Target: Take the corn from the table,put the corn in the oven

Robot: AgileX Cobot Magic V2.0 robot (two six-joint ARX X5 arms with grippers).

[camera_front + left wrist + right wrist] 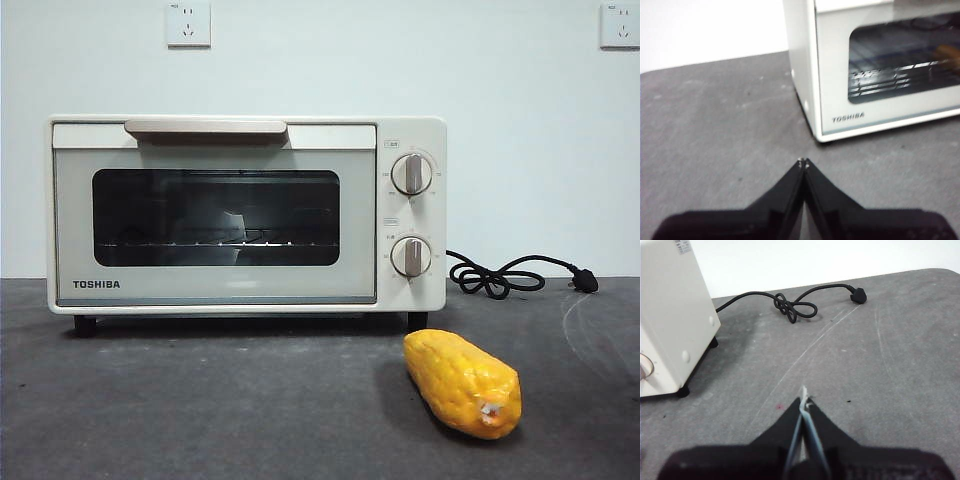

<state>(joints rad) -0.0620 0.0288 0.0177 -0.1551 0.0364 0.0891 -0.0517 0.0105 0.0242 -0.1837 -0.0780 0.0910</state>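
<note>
The yellow-orange corn (pixel 465 384) lies on the dark grey table (pixel 200 410), in front of the oven's right end, pale stub toward the camera. The cream TOSHIBA oven (pixel 245 215) stands at the back with its glass door closed. Neither arm appears in the front view. In the left wrist view my left gripper (pixel 803 162) is shut and empty, off the oven (pixel 875 70) near its left front corner. My right gripper (pixel 803 399) is shut with nothing held, over bare table beside the oven's right side (pixel 675 315). No corn shows in either wrist view.
A black power cord (pixel 510 275) with its plug lies coiled on the table right of the oven, also the cord (pixel 795 307) in the right wrist view. Two wall sockets sit high on the white wall behind.
</note>
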